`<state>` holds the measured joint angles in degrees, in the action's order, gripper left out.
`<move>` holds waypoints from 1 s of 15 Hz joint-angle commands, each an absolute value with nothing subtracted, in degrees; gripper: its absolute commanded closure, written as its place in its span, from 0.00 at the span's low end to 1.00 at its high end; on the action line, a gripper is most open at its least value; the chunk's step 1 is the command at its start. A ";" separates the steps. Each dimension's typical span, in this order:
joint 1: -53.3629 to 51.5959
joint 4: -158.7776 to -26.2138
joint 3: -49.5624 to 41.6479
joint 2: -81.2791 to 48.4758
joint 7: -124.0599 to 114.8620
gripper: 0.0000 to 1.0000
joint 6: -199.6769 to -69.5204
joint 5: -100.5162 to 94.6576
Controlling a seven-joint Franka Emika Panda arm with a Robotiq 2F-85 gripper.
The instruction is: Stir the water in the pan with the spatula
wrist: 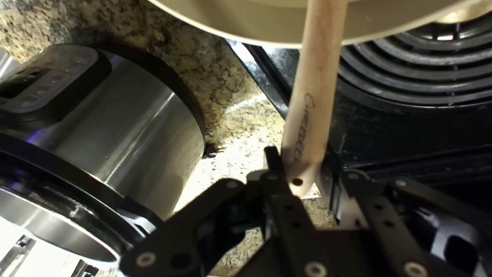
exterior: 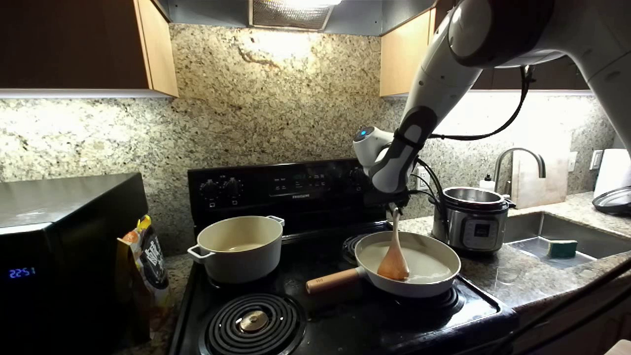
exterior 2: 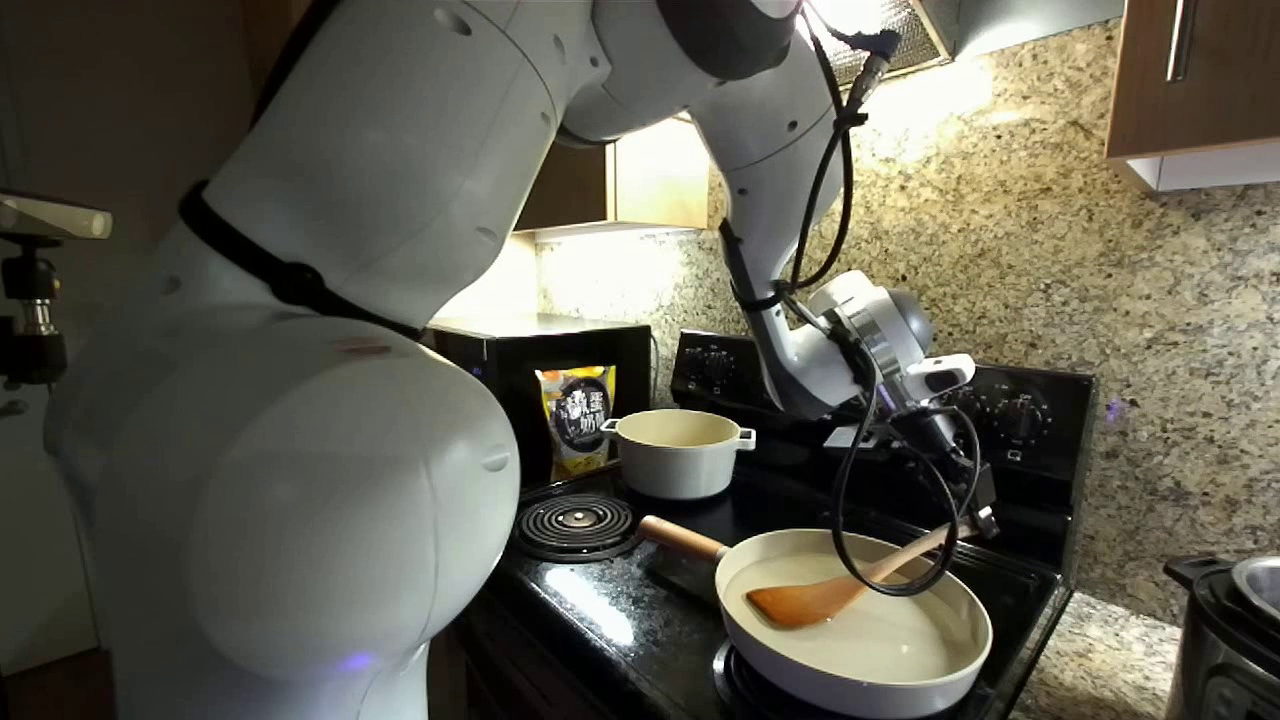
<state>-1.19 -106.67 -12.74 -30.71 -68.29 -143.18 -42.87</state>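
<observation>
And here's the claw [wrist: 303, 165], its two fingers [wrist: 273, 159] clamped on the very tail of the spatula [exterior: 393, 254], one either side of the wood, right by the hanging hole [wrist: 297, 182]! From the claw the handle [wrist: 315, 88] slopes down and away, passing over the nearest rim of the pan [exterior 2: 800, 680], and the blade [exterior 2: 800, 603] sits at the far end, low inside, apparently dipping into the water [exterior 2: 905, 640]; whether it touches bottom, I can't tell. So how does this one handle? Light, I'd say, plain wood, stiff from end to end, so a small turn up at the claw should make a broad sweep down there. Not fragile, either, but watch that smooth, rounded handle: it may well roll or pivot between those fingers, and splashes could make it slick. The hold is right out at the end, so drag on the blade gets plenty of leverage against the pinch; a bite just beyond the lettering [wrist: 303, 130], further from the claw, would probably steady it and leave the fingers clear of the rim. The water, shallow and pale, down ahead of the claw, should barely push back; it's a hard nudge into the pan's wall that looks likeliest to twist the spatula loose.
</observation>
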 commanded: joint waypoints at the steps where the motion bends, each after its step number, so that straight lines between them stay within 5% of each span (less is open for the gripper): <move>1: -0.82 -106.09 -12.94 -31.93 -67.86 0.94 -145.72 -41.25; 15: -0.83 -104.83 -14.11 -35.27 -65.66 0.94 -148.87 -36.90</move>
<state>-0.89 -105.33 -13.64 -34.67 -68.12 -147.55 -39.28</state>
